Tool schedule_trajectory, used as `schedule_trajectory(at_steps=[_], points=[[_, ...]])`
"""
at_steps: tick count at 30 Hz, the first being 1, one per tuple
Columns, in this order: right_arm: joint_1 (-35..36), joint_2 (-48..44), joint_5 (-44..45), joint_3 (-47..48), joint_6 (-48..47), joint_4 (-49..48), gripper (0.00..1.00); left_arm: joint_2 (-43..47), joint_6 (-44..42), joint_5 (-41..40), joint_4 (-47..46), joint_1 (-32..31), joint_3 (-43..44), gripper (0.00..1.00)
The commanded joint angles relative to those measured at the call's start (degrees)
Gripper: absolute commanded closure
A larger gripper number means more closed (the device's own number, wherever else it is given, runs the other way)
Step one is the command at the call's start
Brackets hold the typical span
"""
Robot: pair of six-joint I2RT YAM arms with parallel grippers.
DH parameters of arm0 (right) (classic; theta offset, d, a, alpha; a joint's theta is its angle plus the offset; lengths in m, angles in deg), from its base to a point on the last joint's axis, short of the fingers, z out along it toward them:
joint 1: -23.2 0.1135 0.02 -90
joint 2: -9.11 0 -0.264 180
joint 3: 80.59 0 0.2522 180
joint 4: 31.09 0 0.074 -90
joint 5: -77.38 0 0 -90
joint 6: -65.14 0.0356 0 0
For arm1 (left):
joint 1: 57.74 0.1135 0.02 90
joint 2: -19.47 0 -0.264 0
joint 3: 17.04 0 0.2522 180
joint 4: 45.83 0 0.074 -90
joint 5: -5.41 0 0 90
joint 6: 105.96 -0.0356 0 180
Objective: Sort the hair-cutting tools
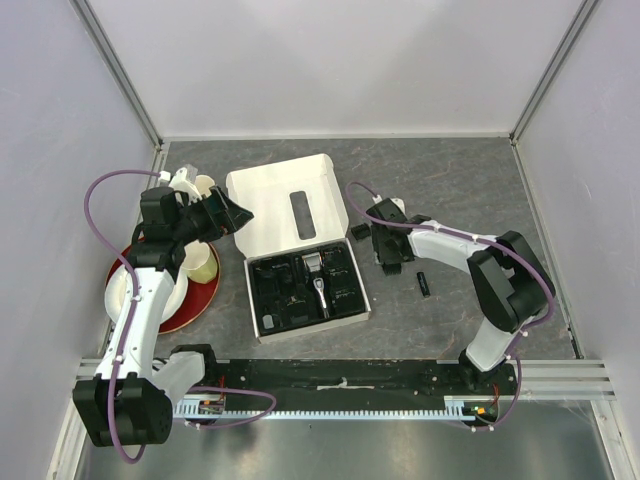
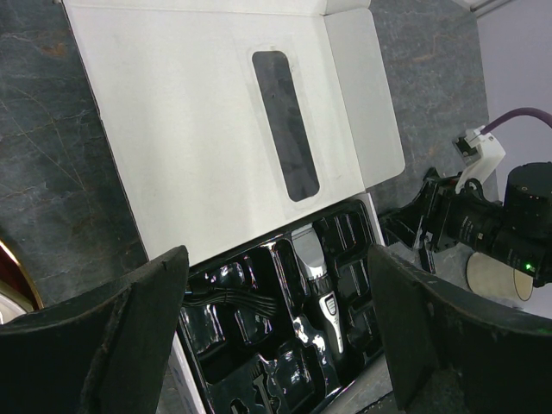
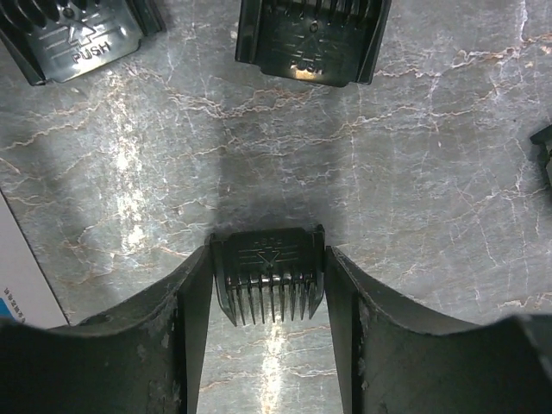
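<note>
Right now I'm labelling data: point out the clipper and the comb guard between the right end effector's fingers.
clipper [image 2: 309,254]: left wrist view, silver upper body.
comb guard [image 3: 269,259]: right wrist view, flat back.

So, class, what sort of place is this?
Probably a robotics lab test cell: plain white panels enclose a grey table, and the left arm and right arm are bolted to a rail.

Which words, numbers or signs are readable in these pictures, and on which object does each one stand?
"PUSH": black plastic comb guard at the top left of the right wrist view.
"PUSH", dimmer: black plastic comb guard at the top middle.
Unreadable: raised marks on the black plastic comb guard at the bottom middle; tiny blue print on the white cardboard box.
Other views: none.
</note>
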Motion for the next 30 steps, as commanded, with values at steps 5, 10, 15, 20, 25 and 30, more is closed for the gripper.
schedule_trajectory(at_steps=[5, 10, 15, 20, 25, 30], points=[[-1.3, -2.4, 0.1, -2.0, 3.2, -2.1, 0.54, 0.4, -0.8, 0.5, -1.4, 0.1, 0.3, 0.1], [-1.2, -7.4, -0.1, -2.2, 3.7, -1.6, 0.58, 0.3, -0.9, 0.6, -1.4, 0.0, 0.3, 0.1], [-0.7, -16.2, -2.6, -1.5, 5.5, 0.0, 0.59, 0.6, -0.7, 0.6, -1.4, 0.1, 0.4, 0.1], [2.8, -23.9, -3.4, -0.9, 8.9, 1.3, 0.6, 0.5, -0.7, 0.5, -1.5, 0.1, 0.3, 0.1], [12.6, -27.1, -0.6, 0.5, 14.3, 1.2, 0.6, 0.6, -0.6, 0.6, -1.5, 0.1, 0.3, 0.1], [24.1, -26.5, 4.8, 0.9, 20.3, -1.9, 0.62, 0.6, -0.5, 0.6, -1.4, 0.1, 0.3, 0.1]])
